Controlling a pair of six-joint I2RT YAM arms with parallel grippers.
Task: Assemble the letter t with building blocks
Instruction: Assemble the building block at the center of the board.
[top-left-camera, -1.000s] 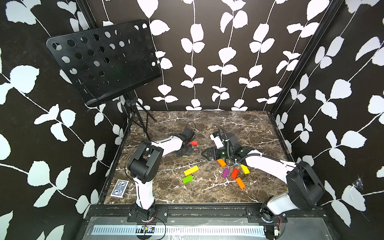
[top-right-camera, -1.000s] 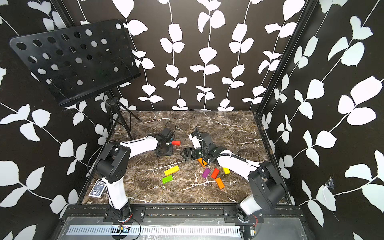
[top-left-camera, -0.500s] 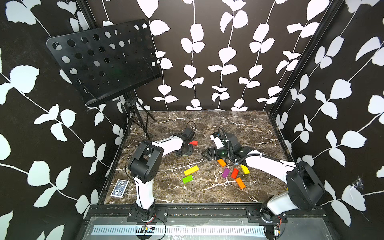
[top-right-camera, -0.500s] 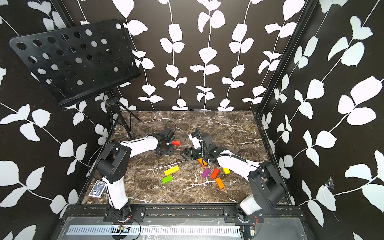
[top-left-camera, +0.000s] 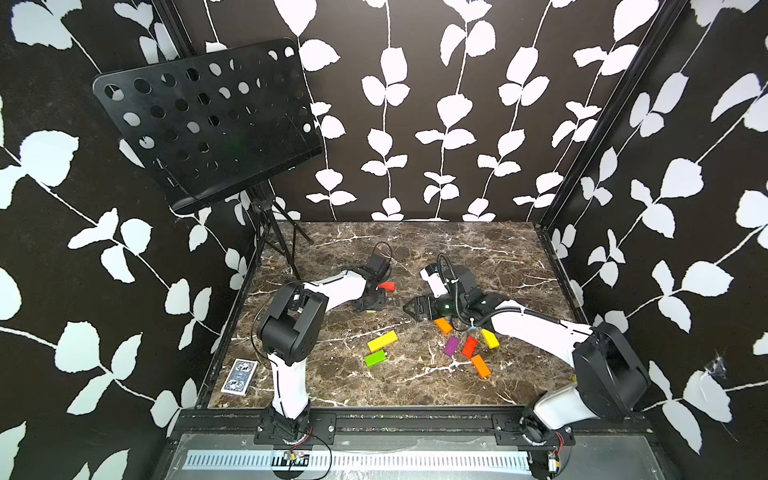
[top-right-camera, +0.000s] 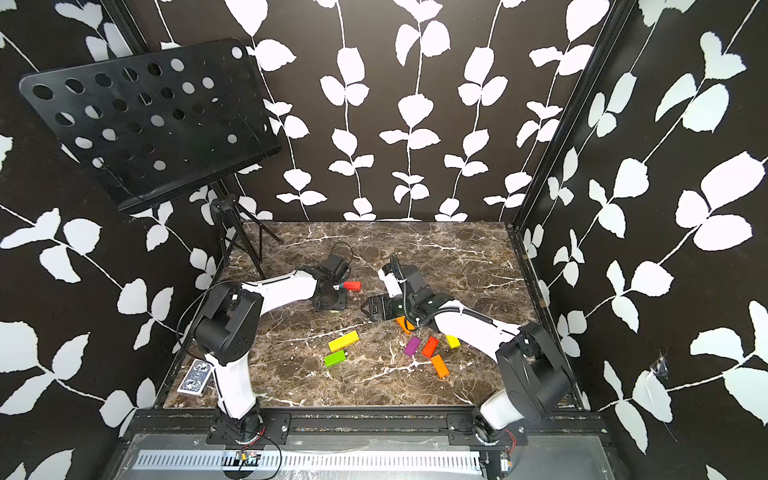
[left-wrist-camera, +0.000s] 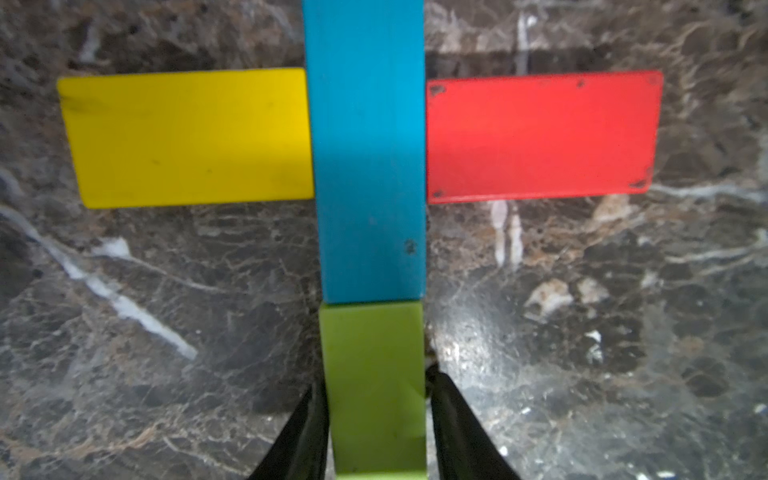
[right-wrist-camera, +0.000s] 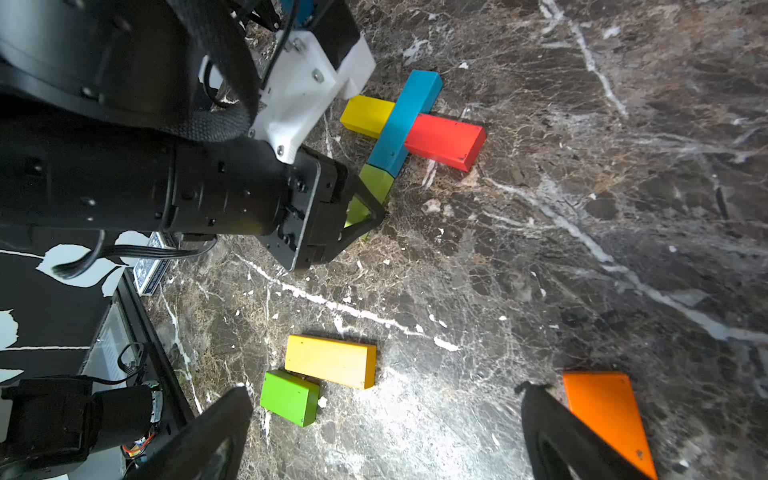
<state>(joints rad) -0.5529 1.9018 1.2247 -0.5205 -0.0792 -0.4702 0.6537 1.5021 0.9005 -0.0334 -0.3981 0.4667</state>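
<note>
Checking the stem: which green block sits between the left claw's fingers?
The green block butted against the end of the blue block; the other green block lies loose beside the long yellow block.

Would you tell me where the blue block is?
Left wrist view: the blue block lies flat between a yellow block and a red block, its end against the green block between the left end effector's fingers.

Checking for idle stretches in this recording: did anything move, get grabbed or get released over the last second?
Nothing visibly changed in the top views. The left gripper stays at the green block butted against the blue block, fingers close on both sides; whether it grips cannot be told. The right gripper stays open, and the loose blocks lie where they were.
</note>
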